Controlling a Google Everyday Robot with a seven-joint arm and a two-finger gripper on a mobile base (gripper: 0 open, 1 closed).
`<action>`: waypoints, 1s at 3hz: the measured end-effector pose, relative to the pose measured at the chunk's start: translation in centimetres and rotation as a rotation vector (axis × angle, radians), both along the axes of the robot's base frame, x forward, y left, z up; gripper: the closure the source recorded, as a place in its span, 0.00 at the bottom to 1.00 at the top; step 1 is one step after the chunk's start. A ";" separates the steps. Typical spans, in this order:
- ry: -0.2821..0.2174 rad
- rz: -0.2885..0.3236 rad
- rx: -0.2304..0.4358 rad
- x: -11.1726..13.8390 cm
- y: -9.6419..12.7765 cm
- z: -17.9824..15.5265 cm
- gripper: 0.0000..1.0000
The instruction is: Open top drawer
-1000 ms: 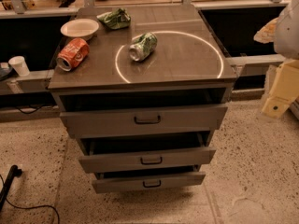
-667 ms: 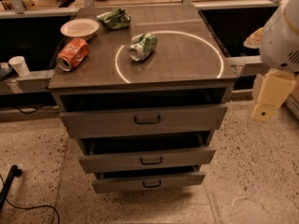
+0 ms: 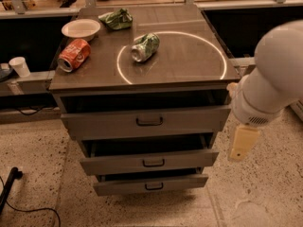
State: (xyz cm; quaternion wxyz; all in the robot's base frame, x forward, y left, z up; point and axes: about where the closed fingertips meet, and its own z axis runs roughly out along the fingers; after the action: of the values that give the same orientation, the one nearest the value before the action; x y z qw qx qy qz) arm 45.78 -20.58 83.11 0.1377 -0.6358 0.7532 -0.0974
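Observation:
The top drawer (image 3: pixel 104 123) is the widest grey front of the cabinet, with a small dark handle (image 3: pixel 149 121) at its centre. A dark gap shows above its front panel. My arm (image 3: pixel 272 74), white and bulky, comes in from the right. My gripper (image 3: pixel 241 143) shows as a cream-coloured part hanging below the arm, to the right of the cabinet at the height of the gap between the top and middle drawers. It is apart from the handle and touches nothing.
The middle drawer (image 3: pixel 149 162) and bottom drawer (image 3: pixel 150 185) stick out a little. On the cabinet top lie a red can (image 3: pixel 73 55), a crushed green can (image 3: pixel 145 47), a white bowl (image 3: pixel 81 29) and a green bag (image 3: pixel 117 19). A white cup (image 3: pixel 19 66) stands at left. A black cable (image 3: pixel 14 188) lies on the floor.
My arm has swung in from the right edge, down and left toward the cabinet's right side. The drawers and the things on top have not moved.

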 end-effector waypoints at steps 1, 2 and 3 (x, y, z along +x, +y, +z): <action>-0.034 0.011 0.009 0.5 0.4 -1.2 0.00; -0.030 0.043 0.034 0.6 0.9 -1.2 0.00; -0.027 0.097 0.114 2.5 2.8 -3.8 0.00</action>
State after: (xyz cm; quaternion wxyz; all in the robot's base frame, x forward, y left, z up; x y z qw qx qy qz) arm 48.25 -17.80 79.33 0.1883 -0.6612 0.7240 -0.0561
